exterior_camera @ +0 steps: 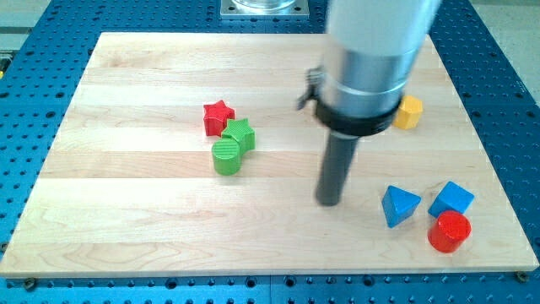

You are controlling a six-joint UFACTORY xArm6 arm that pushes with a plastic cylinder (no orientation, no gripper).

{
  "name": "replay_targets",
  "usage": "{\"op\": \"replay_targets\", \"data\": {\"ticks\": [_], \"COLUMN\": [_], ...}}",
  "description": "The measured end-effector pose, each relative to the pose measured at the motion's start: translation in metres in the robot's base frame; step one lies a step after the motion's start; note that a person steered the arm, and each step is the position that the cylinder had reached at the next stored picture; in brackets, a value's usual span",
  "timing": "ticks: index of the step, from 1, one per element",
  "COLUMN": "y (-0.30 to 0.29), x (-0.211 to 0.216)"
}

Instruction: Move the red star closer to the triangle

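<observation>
The red star (217, 116) lies left of the board's middle, touching a green star (240, 133) at its lower right. The blue triangle (398, 205) lies at the lower right of the board. My tip (328, 201) rests on the board between them, about 80 px left of the triangle and well to the right of and below the red star, touching no block.
A green cylinder (226, 158) sits just below the green star. A blue cube (451, 200) and a red cylinder (448, 232) lie right of the triangle. A yellow block (409, 111) sits at the upper right, partly behind the arm. The wooden board (126, 211) lies on a blue perforated table.
</observation>
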State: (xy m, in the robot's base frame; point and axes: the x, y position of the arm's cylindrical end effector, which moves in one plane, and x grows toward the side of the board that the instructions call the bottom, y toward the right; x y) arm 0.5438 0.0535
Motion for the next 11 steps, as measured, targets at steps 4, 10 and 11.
{"op": "replay_targets", "data": {"ticks": [4,10,11], "y": [-0.190,0.064,0.067], "x": [-0.104,-0.074,-0.071]}}
